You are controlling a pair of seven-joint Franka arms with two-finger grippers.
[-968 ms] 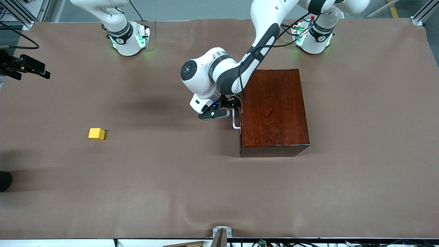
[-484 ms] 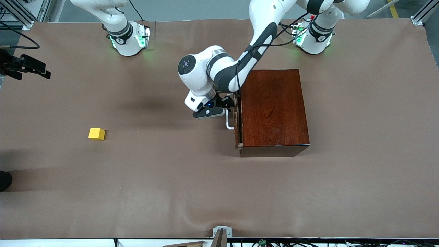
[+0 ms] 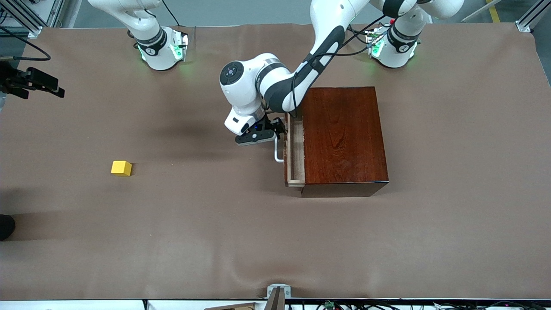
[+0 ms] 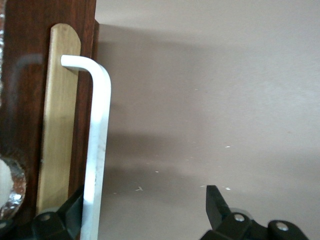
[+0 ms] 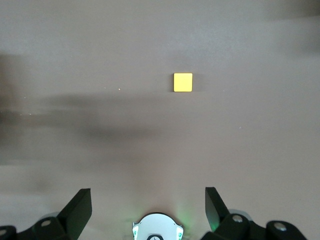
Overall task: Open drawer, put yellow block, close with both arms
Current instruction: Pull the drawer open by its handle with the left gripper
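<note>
front view: the opening step is in hand. the drawer [image 3: 295, 151] stands a little way out of the dark wooden box [image 3: 344, 137], a narrow strip of its pale inside showing, toward the right arm's end of the counter [image 3: 452, 193]. the left tool [image 3: 279, 134] sits at the white handle [image 3: 277, 151], its arm reaching over from its base. i'd say the drawer needs to come out further before a block could drop in, so the next move calls for a straight pull along the drawer's line, away from the box. the yellow block [image 3: 121, 168] lies alone on the counter, well apart from the box, toward the right arm's end. the right arm waits; its tool is out of this view.

left wrist view: the left tool [image 4: 145, 212] has its fingers [image 4: 216, 202] spread wide apart. the handle [image 4: 97, 145] runs just inside one finger, seemingly touching it, with a wide gap to the other. it looks hooked rather than squeezed. the drawer [image 4: 57, 115] front shows beside it.

right wrist view: the right tool [image 5: 147, 207] hangs high over the bare counter [image 5: 250, 150], fingers [image 5: 80, 205] wide apart and holding nothing. the yellow block [image 5: 183, 82] sits below it, untouched. that arm's own pick-up comes later, i'd judge.
</note>
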